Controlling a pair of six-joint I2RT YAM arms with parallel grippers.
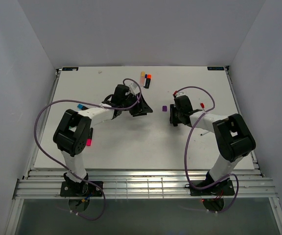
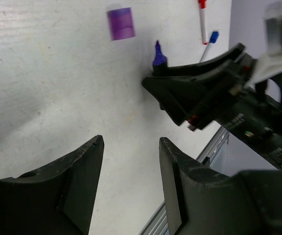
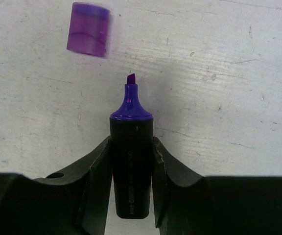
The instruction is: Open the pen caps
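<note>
Grey walls close in a white, scuffed counter (image 1: pixel 131 147), and at its middle the one finished piece of work shows plainly. The right tool (image 3: pixel 131 142) is clenched on the black barrel of a purple marker (image 3: pixel 131 161), whose wedge tip is bare and points toward the far edge. The purple cap (image 3: pixel 88 29) lies free on the counter just beyond that tip and a little to its left, touching neither marker nor tool. From above, this cap (image 1: pixel 164 108) sits between the two arms. The left tool (image 2: pixel 131 147) is released, fingers spread with nothing between them, near the purple cap and facing the right tool (image 1: pixel 173 119).

So one pen looks done, and most of the job seems to be left. At the middle of the far edge an orange cap (image 1: pixel 149 77) is on its black barrel, with a pale pink marker (image 1: pixel 142 77) beside it, apparently also capped. Toward the right edge lie a red-capped pen (image 2: pixel 203 22) and a blue-capped pen (image 2: pixel 210 41), both seemingly unopened. Near the left edge sit a teal piece (image 1: pixel 81 105) and a magenta piece (image 1: pixel 88 142). They are too small to tell whether they are loose caps or closed pens.
</note>
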